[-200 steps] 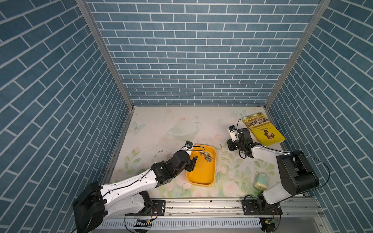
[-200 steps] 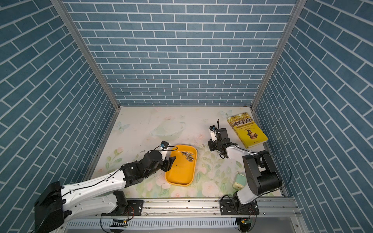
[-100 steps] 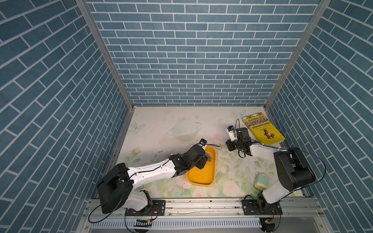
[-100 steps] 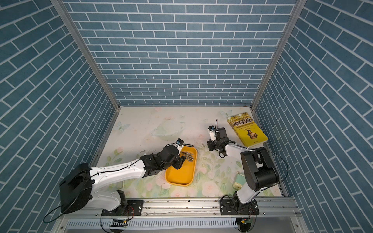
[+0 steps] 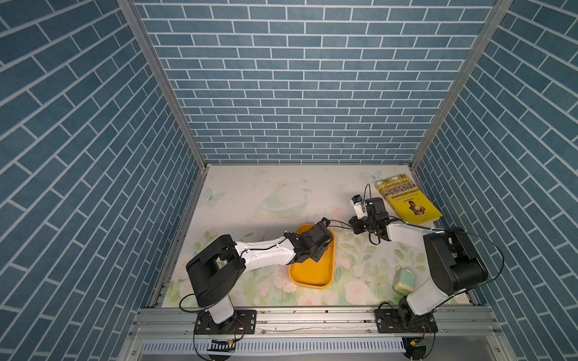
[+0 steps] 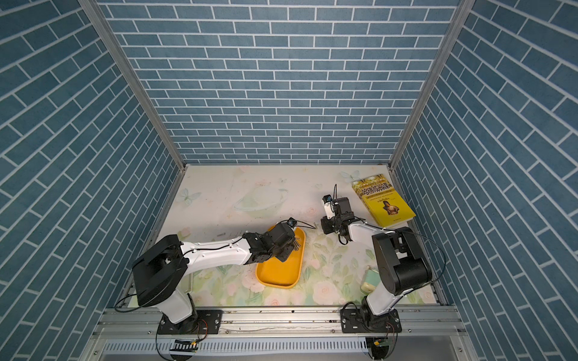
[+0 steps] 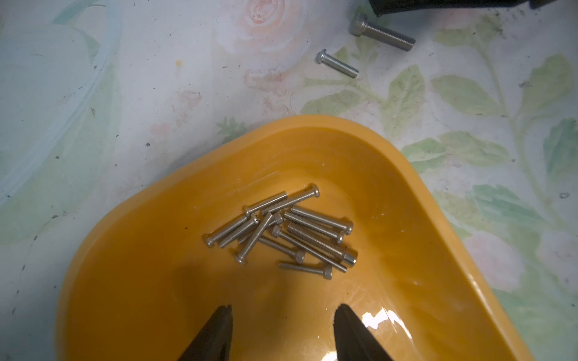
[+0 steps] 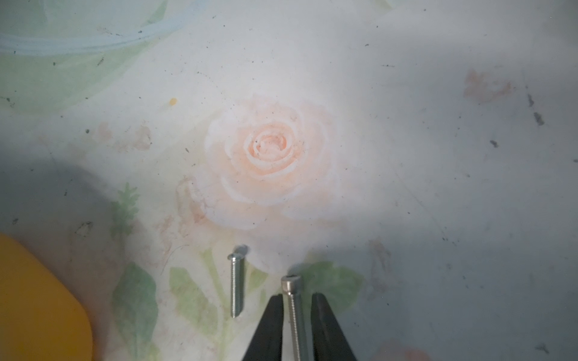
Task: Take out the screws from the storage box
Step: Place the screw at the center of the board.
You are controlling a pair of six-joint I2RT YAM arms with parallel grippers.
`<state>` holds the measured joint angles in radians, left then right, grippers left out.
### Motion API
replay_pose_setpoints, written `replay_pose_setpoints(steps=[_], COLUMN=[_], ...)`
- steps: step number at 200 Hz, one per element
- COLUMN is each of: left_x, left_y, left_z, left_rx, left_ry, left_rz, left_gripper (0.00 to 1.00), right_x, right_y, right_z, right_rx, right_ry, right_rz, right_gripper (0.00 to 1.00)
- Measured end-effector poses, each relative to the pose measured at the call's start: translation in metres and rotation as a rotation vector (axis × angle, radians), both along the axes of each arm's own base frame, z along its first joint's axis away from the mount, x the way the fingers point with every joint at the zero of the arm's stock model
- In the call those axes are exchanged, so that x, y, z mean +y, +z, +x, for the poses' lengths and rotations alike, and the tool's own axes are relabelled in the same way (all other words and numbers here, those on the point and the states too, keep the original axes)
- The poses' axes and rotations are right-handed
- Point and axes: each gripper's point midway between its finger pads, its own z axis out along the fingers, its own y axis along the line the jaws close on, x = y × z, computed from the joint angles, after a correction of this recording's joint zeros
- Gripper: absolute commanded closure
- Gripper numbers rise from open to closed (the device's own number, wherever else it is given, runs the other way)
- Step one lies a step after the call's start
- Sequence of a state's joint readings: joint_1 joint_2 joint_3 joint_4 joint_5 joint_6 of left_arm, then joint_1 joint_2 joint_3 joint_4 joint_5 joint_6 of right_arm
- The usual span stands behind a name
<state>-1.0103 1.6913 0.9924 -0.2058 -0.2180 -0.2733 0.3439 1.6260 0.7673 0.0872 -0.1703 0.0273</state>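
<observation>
- The table [image 5: 250, 193], covered by a floral mat, carries everything shown.
- The left arm [image 5: 266, 250] has swung in from the tray's 9 o'clock side and now reaches over its 12 o'clock end.
- The storage box [image 5: 312, 272], a yellow-orange tray, lies flat at the mat's 6 o'clock and has not shifted.
- The yellow book [image 5: 406, 203] at 2 o'clock and the pale green gadget [image 5: 405, 279] at 4 o'clock are not involved.
- The left gripper [image 7: 283, 309] is empty, its jaws well apart, poised just short of the pile. It is judged ready for the next pick.
- The right gripper [image 8: 297, 295] has stayed low over the mat at the tray's 1 o'clock. Its jaws are slackened, with a thin gap beside the socket-head screw [image 8: 292, 287], which rests on the mat and so reads as let go.
- About a dozen screws [image 7: 281, 231] are heaped at the tray's 12 o'clock end. The socket-head screw and a smaller round-head screw [image 8: 236, 284] lie outside, side by side, so most of the task remains.
</observation>
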Motion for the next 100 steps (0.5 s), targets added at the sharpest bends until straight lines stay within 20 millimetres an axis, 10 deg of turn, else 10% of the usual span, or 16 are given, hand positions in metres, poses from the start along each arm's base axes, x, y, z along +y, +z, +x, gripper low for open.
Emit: replay_pose_setpoints(steps=[100], left_x=[0.005], left_y=[-0.027], left_z=[0.014], left_rx=[0.041], left_ry=[0.021], left_rz=[0.074], left_gripper=[0.55], right_x=[0.002], right_y=[0.000], right_z=[0.000], right_rx=[0.004], right_ry=[0.008], right_rz=[0.008], right_gripper=[0.84])
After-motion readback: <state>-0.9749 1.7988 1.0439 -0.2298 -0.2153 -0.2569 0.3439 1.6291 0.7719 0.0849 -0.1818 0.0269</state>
